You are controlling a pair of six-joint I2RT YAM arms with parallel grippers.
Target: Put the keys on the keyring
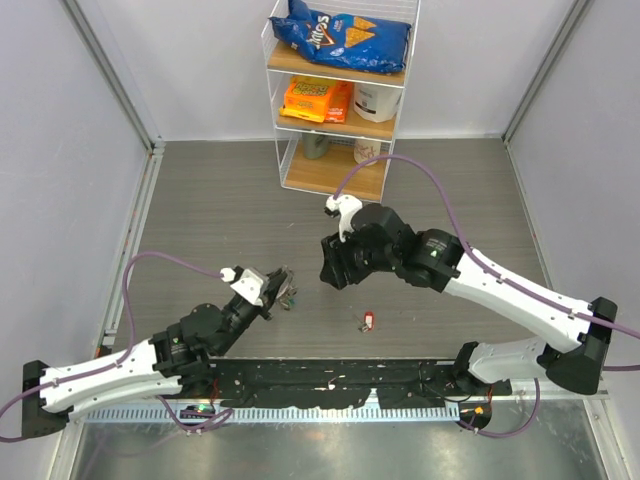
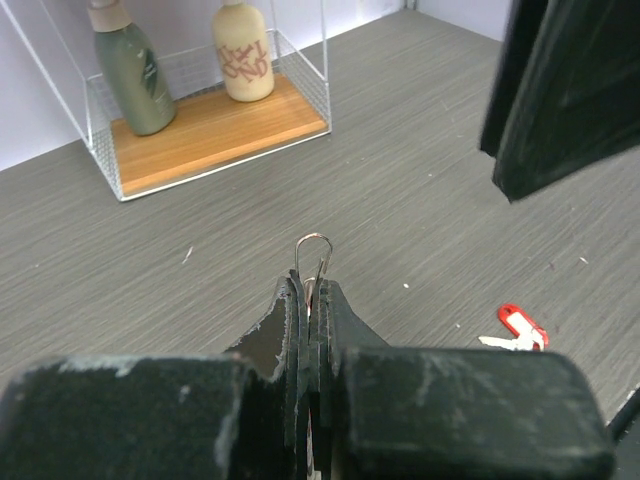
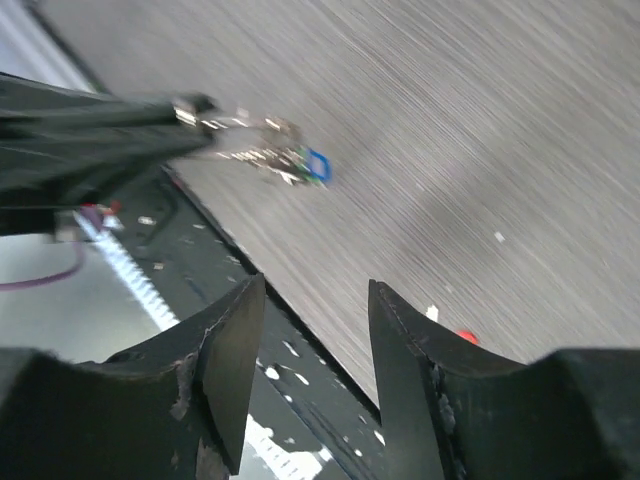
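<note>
The thin silver wire keyring [image 2: 313, 252] is pinched in the left gripper [image 2: 313, 300]. Its loop pokes clear above the clamped fingertips, probably so that a key can be threaded on. Green- and blue-headed silver keys [image 3: 300, 160] already hang from it. The small red-headed key [image 1: 368, 321] lies loose on the grey table [image 1: 220, 200], not yet on the ring. The right gripper [image 3: 315, 295] hovers nearby, jaws spread and empty. Behind, the clear 3-tier shelf rack [image 1: 330, 170] holds a blue chip bag [image 1: 340, 35], orange packets [image 1: 318, 98], a white tub [image 1: 378, 100] and 2 bottles [image 2: 130, 70].
</note>
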